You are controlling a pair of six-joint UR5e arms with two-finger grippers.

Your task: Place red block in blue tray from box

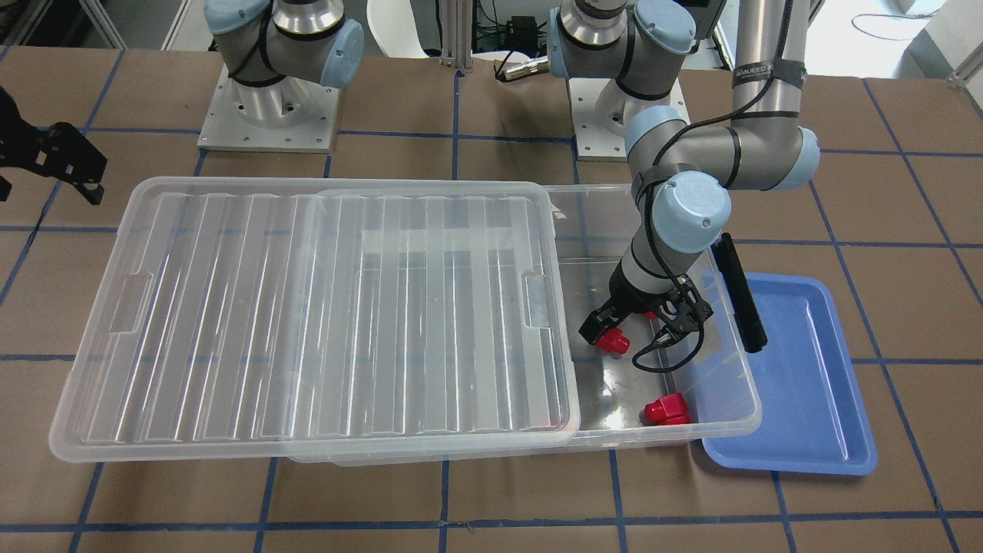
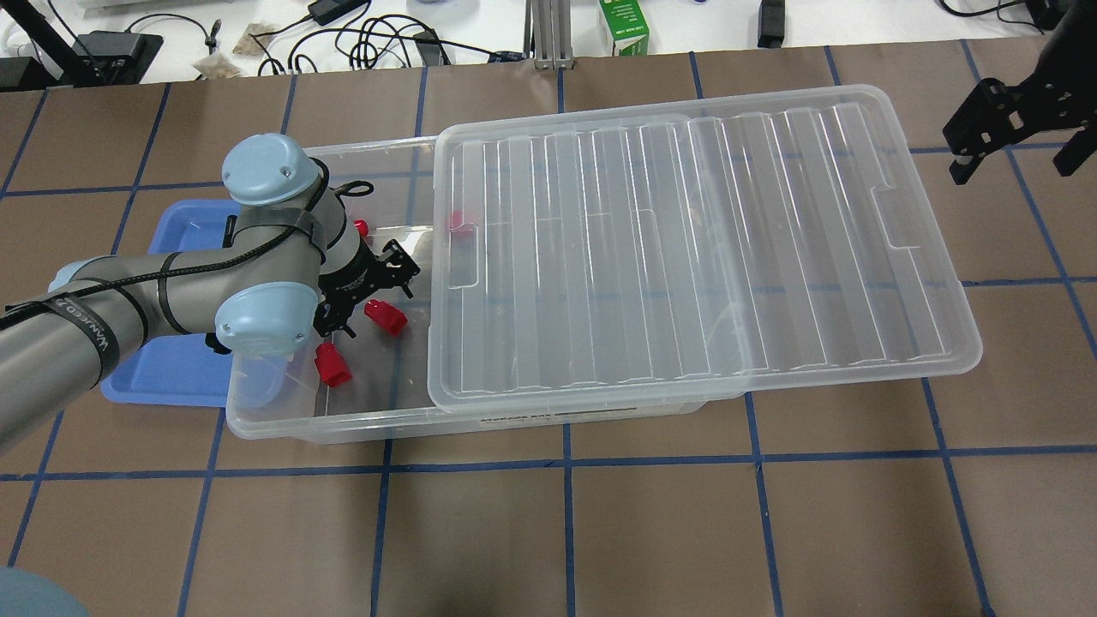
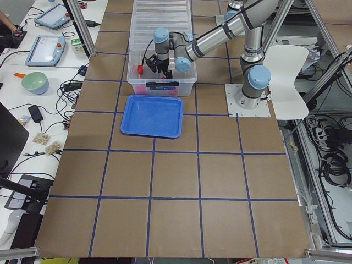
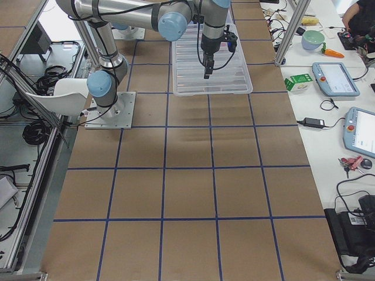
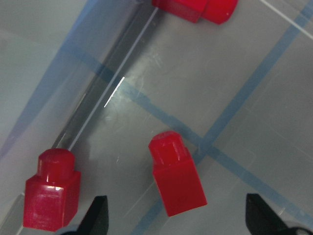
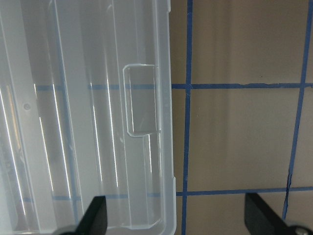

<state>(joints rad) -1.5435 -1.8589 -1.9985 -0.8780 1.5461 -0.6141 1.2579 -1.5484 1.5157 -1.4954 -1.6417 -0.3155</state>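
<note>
You have one box (image 1: pixel 739 388) across mid-frame. Its one lid (image 1: pixel 307 307) sits shifted left, so the right end is open. One tray (image 1: pixel 806 384) lies just beside it at lower right. Your left gripper (image 1: pixel 630 334) hangs spread wide and empty in that open end, the red block (image 5: pixel 176 178) on the floor between its jaws, skewed to them. Closing may twist it out or knock the neighbour (image 5: pixel 51 191). The right gripper (image 6: pixel 176 218) gapes empty. Overhead shows four blocks.
</note>
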